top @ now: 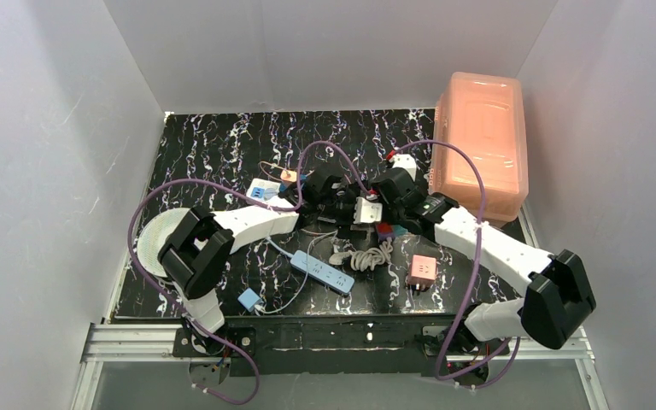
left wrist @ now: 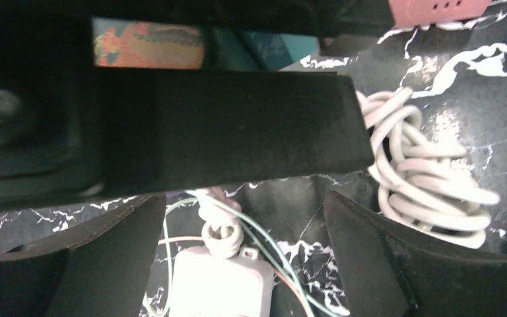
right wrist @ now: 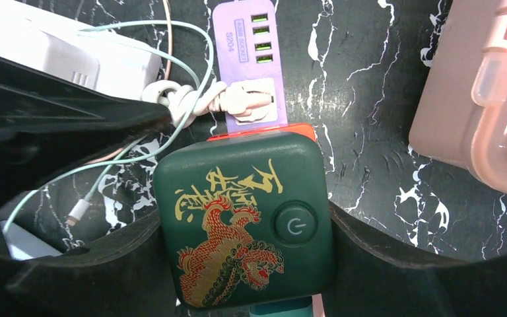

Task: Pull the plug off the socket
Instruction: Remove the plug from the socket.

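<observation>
The right gripper (right wrist: 245, 218) is clamped on the plug (right wrist: 234, 191), a dark-green block with a gold dragon and a power button, at the middle of the table (top: 222, 145). The socket (right wrist: 262, 131) seems to lie under it, only a red edge and a teal sliver showing. The left gripper (left wrist: 244, 198) hovers just left, jaws wide, holding nothing. I'd say the pull itself is due: straight off, with the strip pinned so it doesn't lift too. The top is black, white-veined and cluttered with 1 blue strip (top: 323, 272) and a coiled cord (top: 366, 254), with white walls (top: 325, 51) on 3 sides.
</observation>
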